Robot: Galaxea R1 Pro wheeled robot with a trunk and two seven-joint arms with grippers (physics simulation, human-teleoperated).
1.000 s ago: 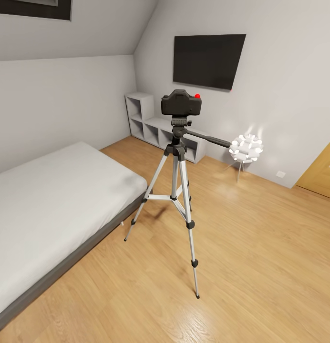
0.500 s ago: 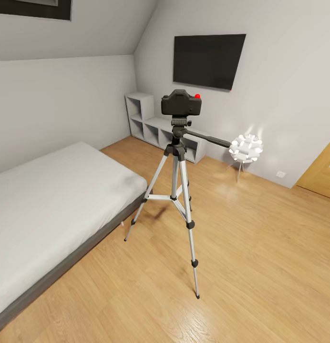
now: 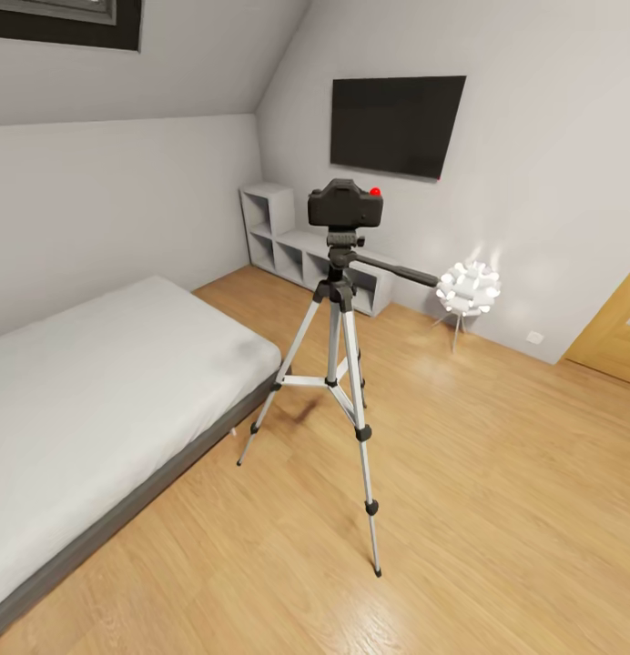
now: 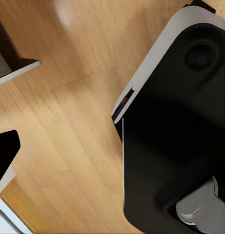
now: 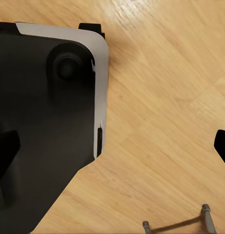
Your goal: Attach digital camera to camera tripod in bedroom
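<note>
Right now the digital camera (image 3: 345,204) sits upright on top of the camera tripod (image 3: 338,364), its base touching the tripod's black head, red button on its upper right corner. Tripod stands w/ all three silver legs spread on the wood floor (image 3: 497,491), long black pan handle (image 3: 397,268) sticking out to the right toward a glowing white ball lamp (image 3: 468,287) near the far wall. Bed (image 3: 96,391) w/ white mattress and grey frame lies just left of the tripod, its corner near the tripod's left leg. Behind, a grey cube shelf unit (image 3: 297,246) runs along the far wall in the corner, black TV (image 3: 397,125) mounted above it. Wooden door (image 3: 620,327) at the right edge. Left wrist view: robot's dark base w/ pale rim (image 4: 175,131) above the floor; one black fingertip (image 4: 4,156) at the frame edge. Right wrist view: same sort of dark base (image 5: 44,112), black finger tips at both sides (image 5: 222,146), and two thin metal legs (image 5: 206,217) on the floor. Grippers' open/closed state – can't tell for either.
</note>
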